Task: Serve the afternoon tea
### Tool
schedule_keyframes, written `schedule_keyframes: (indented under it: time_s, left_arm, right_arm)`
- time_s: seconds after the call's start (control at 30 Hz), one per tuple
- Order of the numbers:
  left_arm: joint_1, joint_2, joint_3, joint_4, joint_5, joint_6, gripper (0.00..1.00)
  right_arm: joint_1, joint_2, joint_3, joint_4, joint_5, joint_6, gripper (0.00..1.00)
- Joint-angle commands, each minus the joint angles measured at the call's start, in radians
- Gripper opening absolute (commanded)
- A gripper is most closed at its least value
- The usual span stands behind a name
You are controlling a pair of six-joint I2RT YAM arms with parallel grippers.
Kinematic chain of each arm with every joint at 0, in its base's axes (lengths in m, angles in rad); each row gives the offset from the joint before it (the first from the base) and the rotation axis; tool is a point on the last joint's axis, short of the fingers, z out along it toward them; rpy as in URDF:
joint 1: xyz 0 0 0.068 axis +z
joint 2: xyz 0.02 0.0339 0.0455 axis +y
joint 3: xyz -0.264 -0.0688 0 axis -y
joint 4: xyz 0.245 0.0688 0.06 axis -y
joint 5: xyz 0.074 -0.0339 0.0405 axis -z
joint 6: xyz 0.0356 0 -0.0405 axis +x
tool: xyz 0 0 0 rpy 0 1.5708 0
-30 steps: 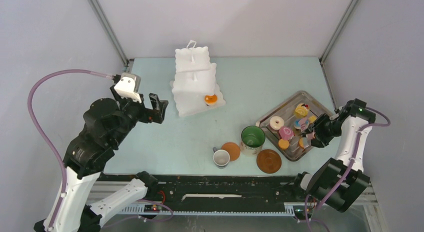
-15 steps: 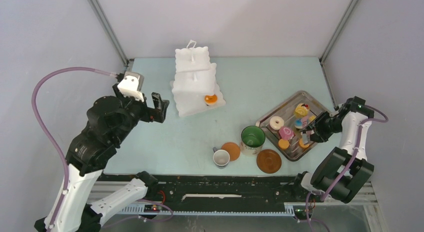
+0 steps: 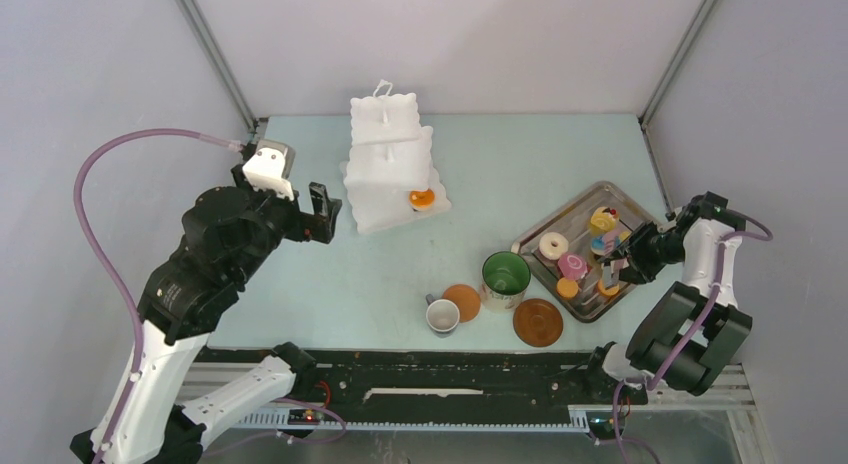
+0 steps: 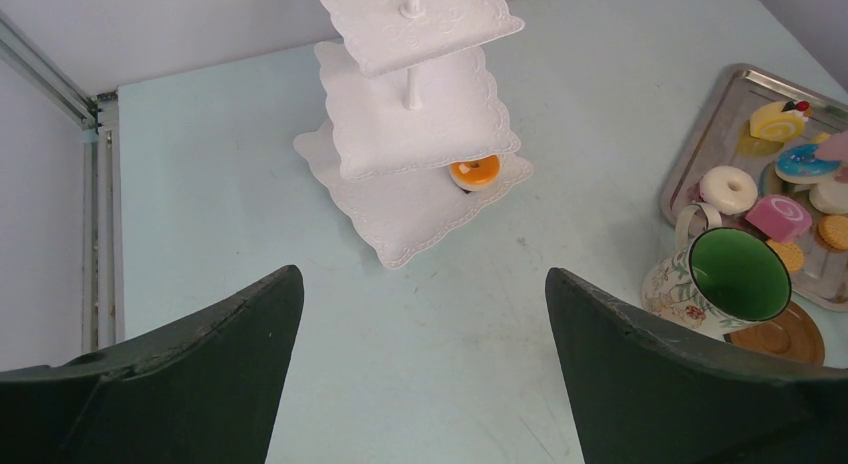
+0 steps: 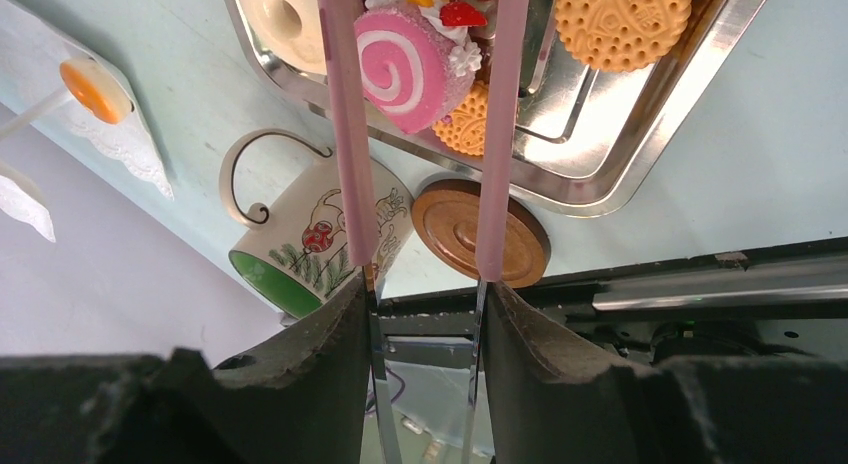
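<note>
Right wrist view: a pink swirl cake [image 5: 415, 69], a toy slice topped with cream and fruit, lies in the metal tray [image 5: 640, 154] beside a white doughnut [image 5: 285, 19] and a round orange biscuit [image 5: 620, 19]. The two arms of thin pink tongs [image 5: 345, 134] run either side of the cake. Their tips leave the top of the frame, so whether they touch it cannot be told. The right gripper [image 5: 425, 314] is clenched on the tongs' handle end.

Just outside the tray stand a green-lined mug [image 5: 310, 254] and a brown saucer [image 5: 480, 234].

The cake looks light and probably a little soft, with rounded sides that could slip (a judgement, not something seen). The tongs would likely hold best pinching low across its flat swirl faces, gently.

From the top view, the white three-tier stand [image 3: 390, 164] sits well apart from the tray across the pale table [image 3: 560, 164], with one orange round [image 3: 422, 198] on its lowest tier. The left gripper [image 4: 422, 279] hovers near the stand, jaws spread wide and holding nothing
</note>
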State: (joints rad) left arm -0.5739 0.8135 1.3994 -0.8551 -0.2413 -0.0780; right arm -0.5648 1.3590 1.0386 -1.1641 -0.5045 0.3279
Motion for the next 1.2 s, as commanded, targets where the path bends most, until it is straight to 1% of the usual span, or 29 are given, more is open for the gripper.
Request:
schedule_keyframes:
  time_s: [0.0, 0.23, 0.37, 0.43, 0.6, 0.67, 0.93, 1.17]
  left_arm:
    - [-0.01, -0.004, 0.031, 0.013, -0.006, 0.018, 0.98]
    - [-0.011, -0.009, 0.026, 0.013, -0.007, 0.02, 0.98]
    - [-0.011, -0.008, 0.03, 0.009, -0.012, 0.024, 0.98]
    - [-0.01, -0.008, 0.031, 0.007, -0.012, 0.024, 0.98]
    - [-0.011, -0.002, 0.037, 0.011, -0.005, 0.023, 0.98]
    - [-0.01, 0.0, 0.038, 0.014, 0.001, 0.02, 0.98]
    - [-0.018, 0.002, 0.045, 0.005, 0.007, 0.015, 0.98]
    - [-0.02, 0.01, 0.062, 0.003, 0.019, 0.008, 0.98]
  right_arm:
    - [0.006, 0.006, 0.006, 0.009, -0.005, -0.023, 0.43]
    - [0.015, 0.026, 0.006, 0.021, 0.004, -0.025, 0.42]
    - [0.017, 0.036, 0.006, 0.029, 0.007, -0.025, 0.36]
    - [0.017, 0.022, 0.006, 0.03, 0.003, -0.018, 0.3]
    - [0.021, -0.029, 0.006, 0.008, 0.015, -0.003, 0.07]
    - [0.02, -0.045, 0.007, -0.002, 0.034, -0.005, 0.0]
    - [0.023, -0.106, 0.008, -0.023, 0.04, 0.005, 0.0]
    - [0.051, -0.122, 0.033, -0.013, -0.001, 0.016, 0.0]
